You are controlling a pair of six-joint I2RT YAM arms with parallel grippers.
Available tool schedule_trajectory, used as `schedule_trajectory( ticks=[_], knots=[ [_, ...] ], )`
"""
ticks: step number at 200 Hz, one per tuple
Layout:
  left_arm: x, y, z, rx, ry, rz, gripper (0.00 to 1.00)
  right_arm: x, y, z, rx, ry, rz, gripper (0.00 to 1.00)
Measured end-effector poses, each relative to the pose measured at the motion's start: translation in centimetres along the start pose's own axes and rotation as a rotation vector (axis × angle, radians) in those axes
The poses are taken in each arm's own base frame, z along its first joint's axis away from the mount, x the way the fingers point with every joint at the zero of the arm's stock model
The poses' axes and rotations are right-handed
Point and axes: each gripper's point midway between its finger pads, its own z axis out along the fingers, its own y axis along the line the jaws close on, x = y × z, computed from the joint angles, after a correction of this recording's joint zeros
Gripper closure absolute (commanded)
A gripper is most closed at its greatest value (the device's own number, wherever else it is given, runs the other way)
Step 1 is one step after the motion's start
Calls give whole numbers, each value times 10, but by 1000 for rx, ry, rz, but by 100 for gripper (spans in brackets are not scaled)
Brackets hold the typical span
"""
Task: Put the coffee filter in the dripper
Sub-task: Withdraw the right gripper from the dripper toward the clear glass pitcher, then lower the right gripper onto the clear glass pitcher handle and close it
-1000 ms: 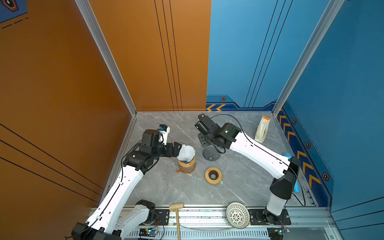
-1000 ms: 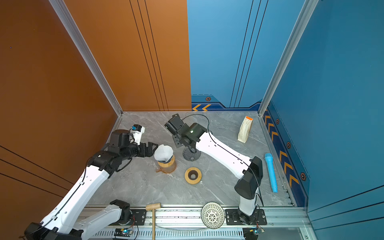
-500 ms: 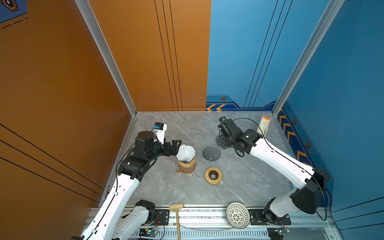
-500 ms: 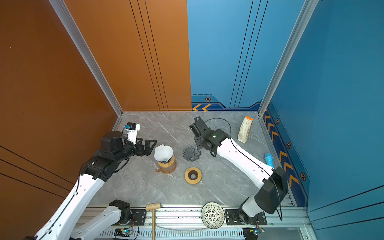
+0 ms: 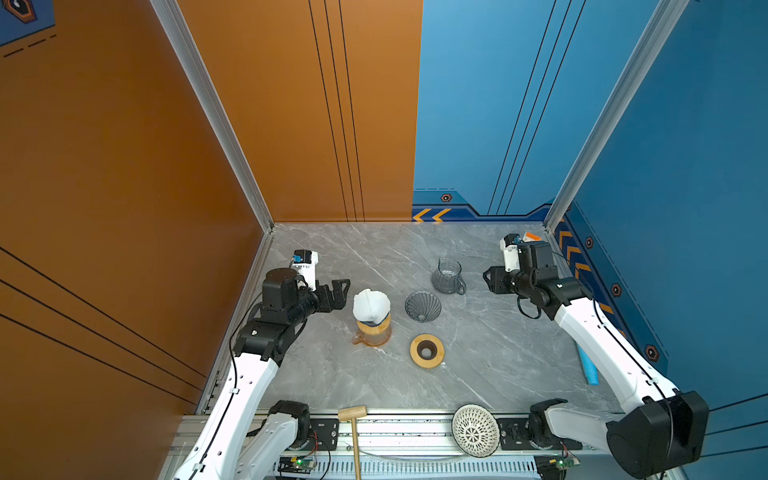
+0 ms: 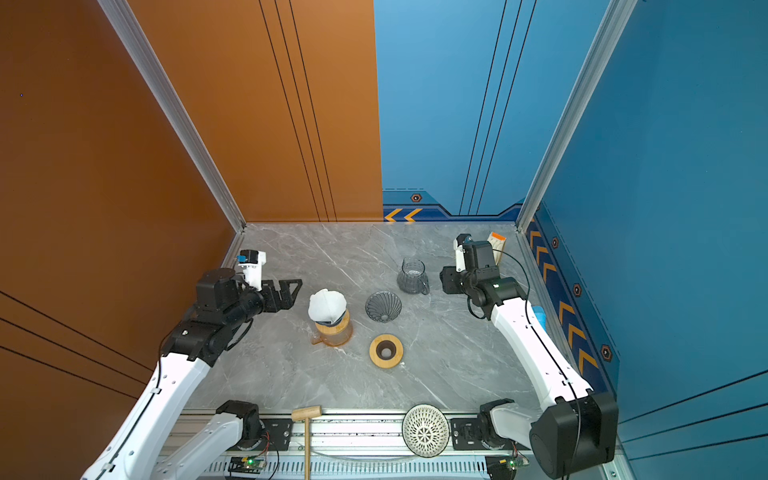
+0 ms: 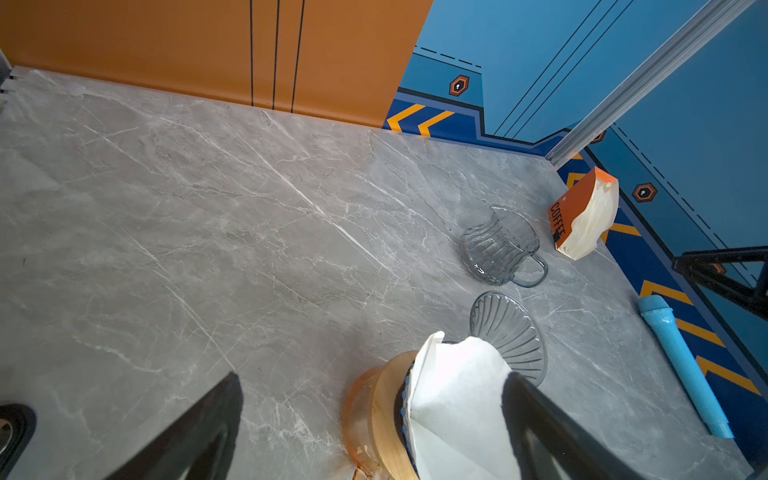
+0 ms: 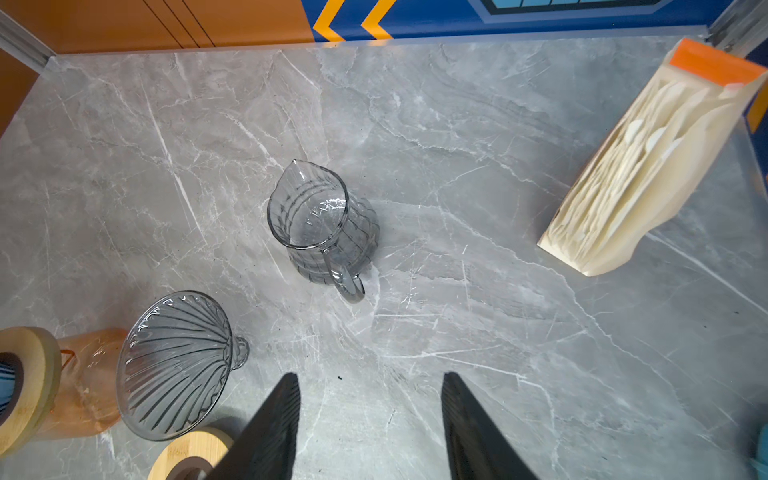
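Note:
The white paper coffee filter (image 5: 371, 304) (image 6: 327, 305) (image 7: 457, 399) stands opened in the top of the amber glass dripper (image 5: 372, 332) (image 6: 334, 330) (image 7: 386, 419), which has a wooden collar. In both top views my left gripper (image 5: 341, 295) (image 6: 294, 295) hangs just left of the filter, apart from it. Its jaws are wide open and hold nothing (image 7: 372, 376). My right gripper (image 5: 490, 280) (image 6: 446, 280) (image 8: 370, 376) is at the far right, beside the glass pitcher, open over bare table.
A grey ribbed glass cone (image 5: 423, 306) (image 8: 174, 365) lies right of the dripper, with a wooden ring (image 5: 427, 351) in front. A grey glass pitcher (image 5: 446, 276) (image 8: 320, 224), a filter pack (image 8: 648, 166) and a blue tube (image 5: 588, 368) are to the right. A mallet (image 5: 352, 415) lies on the front rail.
Both arms have pulled back, the left only a little. The left gripper moved left, away from the filter. The right gripper went from over the grey cone to the far right, uncovering the pitcher.

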Motion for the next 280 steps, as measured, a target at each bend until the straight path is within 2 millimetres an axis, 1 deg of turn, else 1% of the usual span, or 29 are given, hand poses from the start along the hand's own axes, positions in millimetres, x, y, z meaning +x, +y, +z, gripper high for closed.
schedule_trajectory(
  ticks=[22, 59, 111, 151, 192, 237, 249, 280],
  knots=[
    [0, 2, 0, -4, -3, -14, 2, 4, 3, 18, -31, 32, -20, 47],
    [-1, 5, 1, -5, -6, -35, 2, 19, 2, 53, -47, 111, -41, 48],
    [5, 12, 7, -15, 14, -64, 2, 33, 4, 89, -65, 185, -55, 50],
    [4, 15, 7, -20, 12, -73, 2, 38, 13, 106, -82, 210, -83, 51],
    [5, 16, 9, -14, 18, -78, 2, 35, 25, 120, -97, 217, -121, 51],
    [6, 17, 10, -14, 21, -81, 2, 38, 23, 134, -84, 239, -147, 54],
    [6, 17, 10, -13, 22, -82, 2, 40, 22, 137, -79, 248, -152, 56],
    [6, 17, 10, -10, 23, -82, 2, 42, 21, 140, -78, 256, -166, 58]
  ],
)
